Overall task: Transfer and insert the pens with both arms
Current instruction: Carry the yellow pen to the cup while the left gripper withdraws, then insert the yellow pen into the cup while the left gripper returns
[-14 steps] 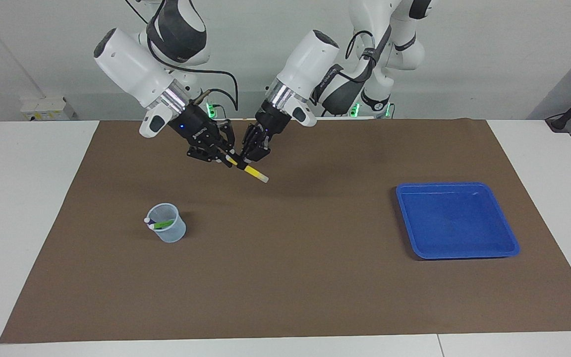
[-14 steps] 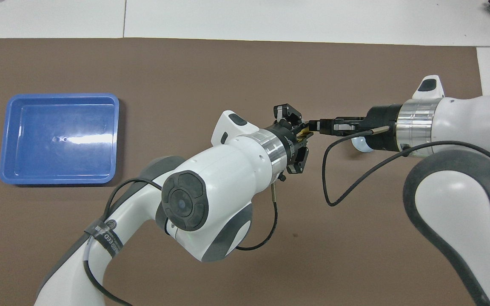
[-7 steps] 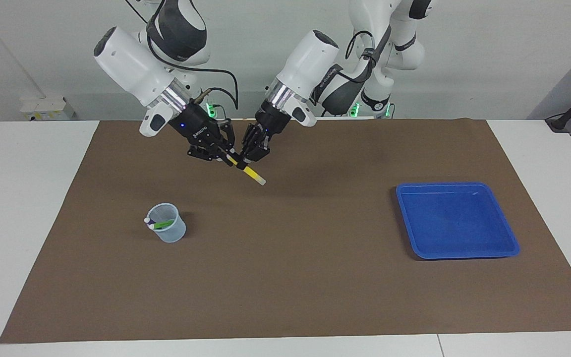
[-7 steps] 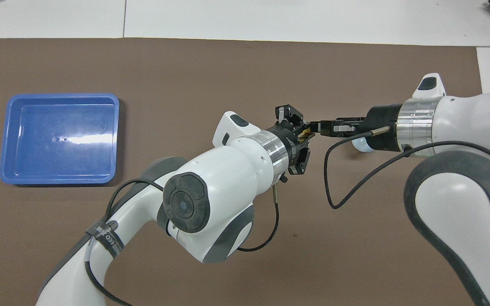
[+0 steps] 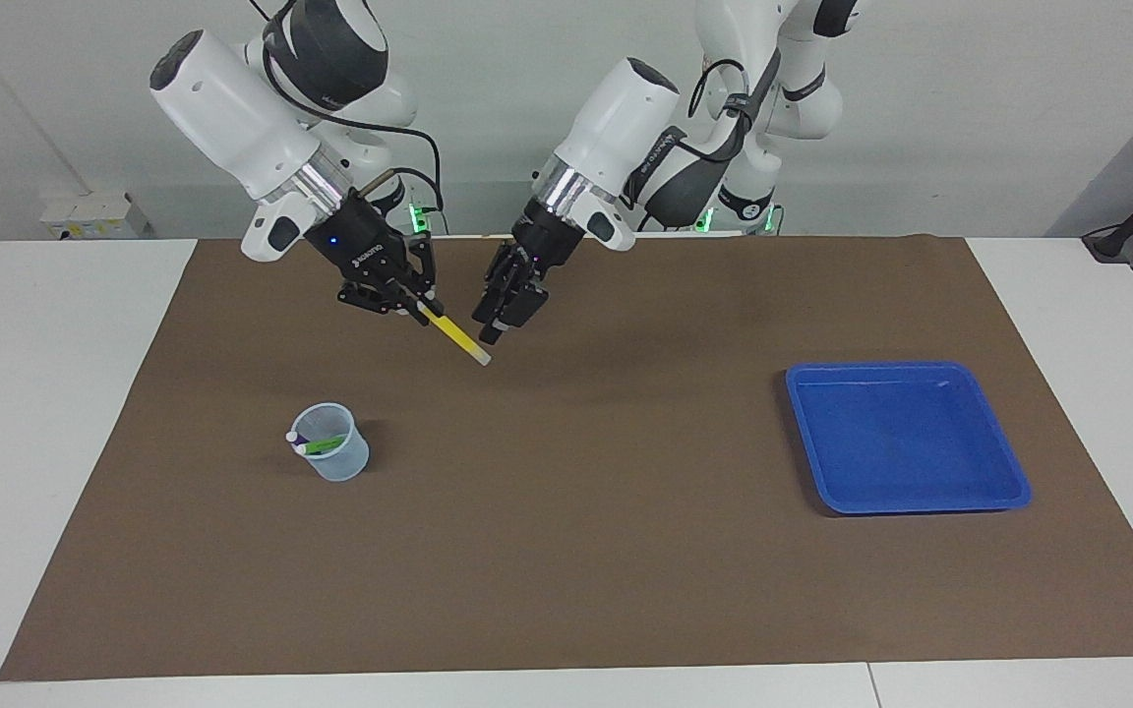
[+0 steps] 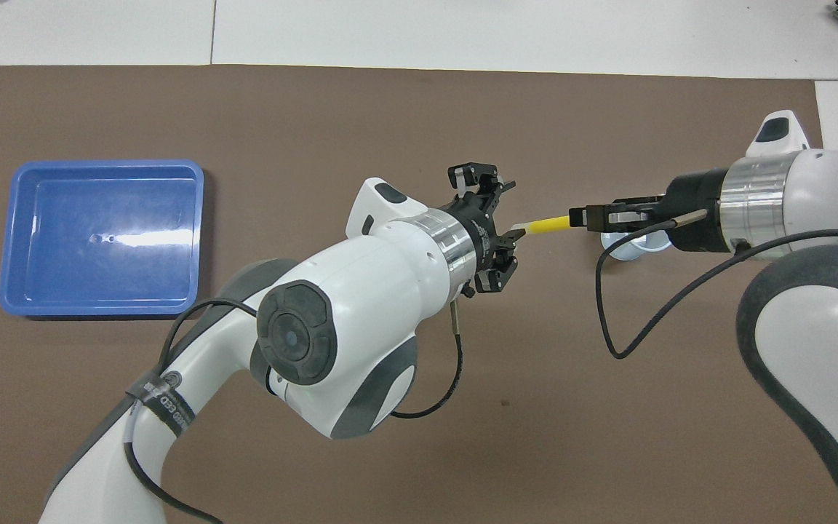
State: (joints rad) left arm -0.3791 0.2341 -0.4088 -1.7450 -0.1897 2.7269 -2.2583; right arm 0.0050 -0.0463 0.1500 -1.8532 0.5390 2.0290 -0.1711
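My right end effector (image 5: 421, 313) grips the yellow pen (image 5: 458, 337) over the mat (image 5: 626, 590), cap end slanting down toward my left end effector (image 5: 498, 324), which hangs open just beside it.

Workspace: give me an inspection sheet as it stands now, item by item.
Surface: brown mat over a white table.
Job's things: yellow pen held in the air, slanting down; green pen in the clear cup; a purple pen seems to stand in it too. Blue tray toward the left arm's end.
Clutter: nothing seen.
Grippers: right claw shut on the yellow pen over the mat; left claw open, just off the pen's tip.
Cables: black cable looping from the right wrist; another from the left.
Surroundings: pale wall, green lights on the bases.
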